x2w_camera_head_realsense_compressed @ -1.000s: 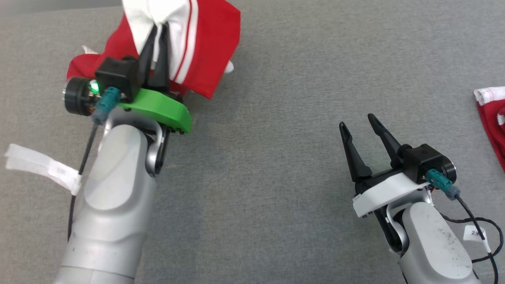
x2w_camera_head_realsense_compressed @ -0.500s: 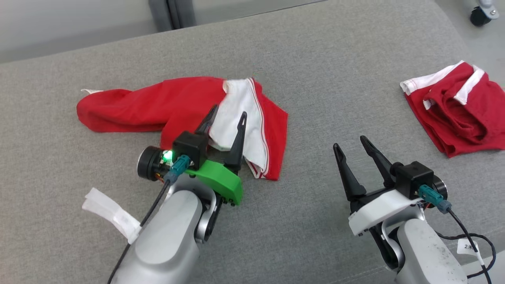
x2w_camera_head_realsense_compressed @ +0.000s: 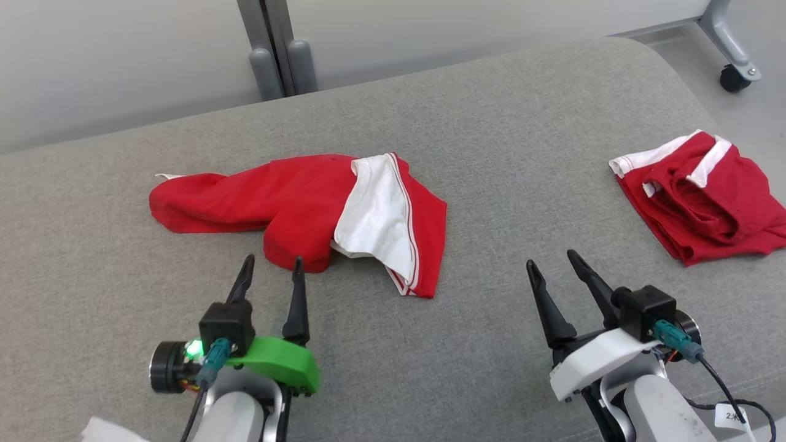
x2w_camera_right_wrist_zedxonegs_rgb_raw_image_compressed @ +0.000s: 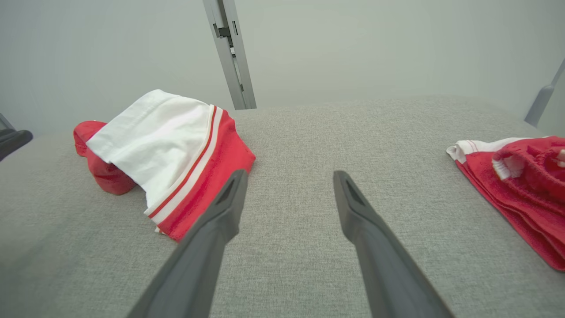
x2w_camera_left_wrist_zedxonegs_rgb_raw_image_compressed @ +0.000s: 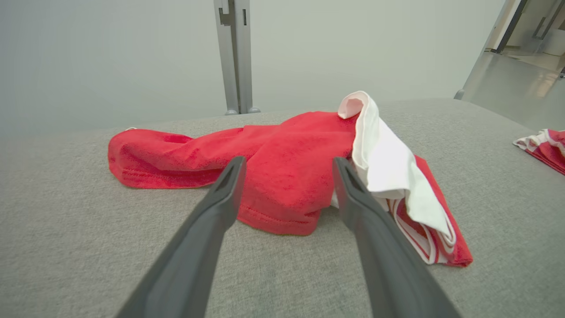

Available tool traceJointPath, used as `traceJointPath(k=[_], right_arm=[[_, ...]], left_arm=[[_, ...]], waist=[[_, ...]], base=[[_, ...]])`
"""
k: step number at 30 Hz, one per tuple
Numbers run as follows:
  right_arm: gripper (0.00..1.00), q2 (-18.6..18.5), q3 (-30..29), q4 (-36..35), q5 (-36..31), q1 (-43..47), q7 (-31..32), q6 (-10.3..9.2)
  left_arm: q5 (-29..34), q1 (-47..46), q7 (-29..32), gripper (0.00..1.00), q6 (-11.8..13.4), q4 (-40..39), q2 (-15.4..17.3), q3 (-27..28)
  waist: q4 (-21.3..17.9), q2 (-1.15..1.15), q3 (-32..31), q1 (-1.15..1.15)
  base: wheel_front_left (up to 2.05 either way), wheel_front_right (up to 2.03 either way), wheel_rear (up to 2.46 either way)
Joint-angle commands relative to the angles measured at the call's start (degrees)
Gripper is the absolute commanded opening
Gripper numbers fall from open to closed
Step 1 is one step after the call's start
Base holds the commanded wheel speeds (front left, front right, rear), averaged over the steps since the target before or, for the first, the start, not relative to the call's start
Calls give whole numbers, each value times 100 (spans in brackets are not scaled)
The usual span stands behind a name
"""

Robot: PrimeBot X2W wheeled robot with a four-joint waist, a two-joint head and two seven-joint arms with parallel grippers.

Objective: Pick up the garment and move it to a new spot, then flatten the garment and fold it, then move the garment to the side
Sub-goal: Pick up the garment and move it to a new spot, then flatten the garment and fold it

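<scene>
The left gripper [x2w_camera_head_realsense_compressed: 273, 259], released, points at the near edge of the garment [x2w_camera_head_realsense_compressed: 295, 196]; the right gripper [x2w_camera_head_realsense_compressed: 551, 258] is released too. The left wrist view reveals the hem stitching [x2w_camera_left_wrist_zedxonegs_rgb_raw_image_compressed: 273, 216].

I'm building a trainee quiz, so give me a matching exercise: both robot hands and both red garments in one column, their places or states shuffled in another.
1 left hand
2 right hand
3 red and white garment
4 second red garment

A at the far right of the grey surface
B open, just short of the red and white garment
C open, over bare surface between the garments
D crumpled, mid-surface

Pairs: 1-B, 2-C, 3-D, 4-A
</scene>
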Motion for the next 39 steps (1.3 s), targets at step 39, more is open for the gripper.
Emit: traceJointPath(k=[39], right_arm=[[100,-21,980,1013,-866,-1021,1,-9]], left_arm=[[286,1290,-2,100,98,-555,-9,662]], waist=[[1617,0,179,0]], base=[[0,0,0]])
